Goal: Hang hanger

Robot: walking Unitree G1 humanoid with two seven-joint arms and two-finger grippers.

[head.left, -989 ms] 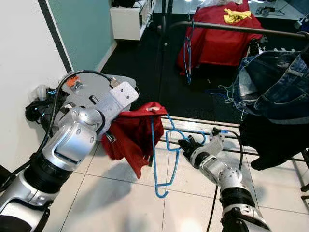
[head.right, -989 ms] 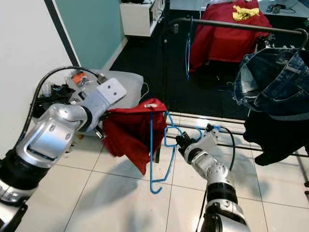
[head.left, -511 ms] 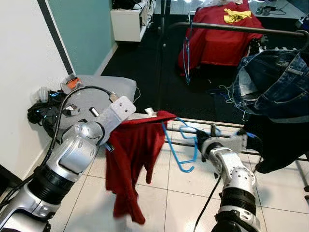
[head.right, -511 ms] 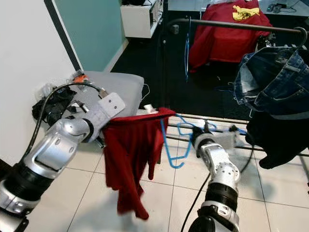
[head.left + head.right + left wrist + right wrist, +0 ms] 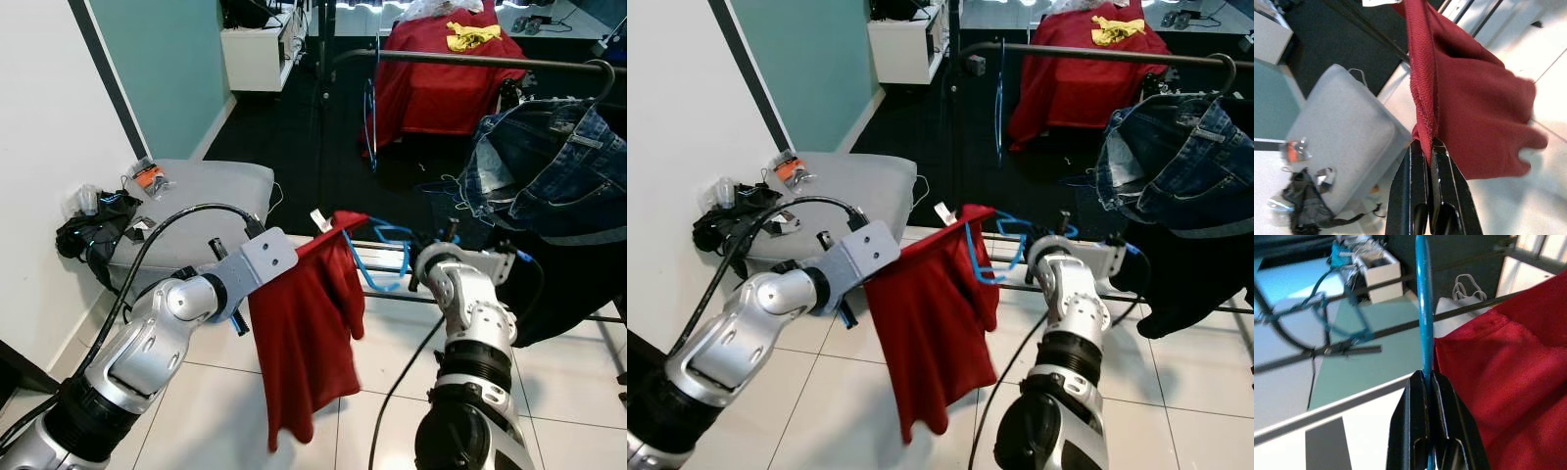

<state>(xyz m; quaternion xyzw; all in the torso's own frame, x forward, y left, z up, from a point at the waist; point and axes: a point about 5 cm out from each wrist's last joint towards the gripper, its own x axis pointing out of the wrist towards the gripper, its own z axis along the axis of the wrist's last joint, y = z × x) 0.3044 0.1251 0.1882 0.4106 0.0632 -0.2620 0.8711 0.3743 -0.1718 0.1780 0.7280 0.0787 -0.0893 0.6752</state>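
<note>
Left claw [image 5: 1423, 147] pinching the hem of the red garment [image 5: 309, 333], cloth hanging down over the tiled floor [image 5: 382, 392]; right claw [image 5: 1426, 377] clamping the blue hanger [image 5: 377, 264] just right of the garment, near the low rail; jeans [image 5: 549, 166] hanging on the far rail [image 5: 470, 61]

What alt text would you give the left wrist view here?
The left claw is shut on the hemmed edge of a dark red fabric garment, which stretches away from its black fingers. Beyond lie a grey cushion and pale tiled floor.
</note>
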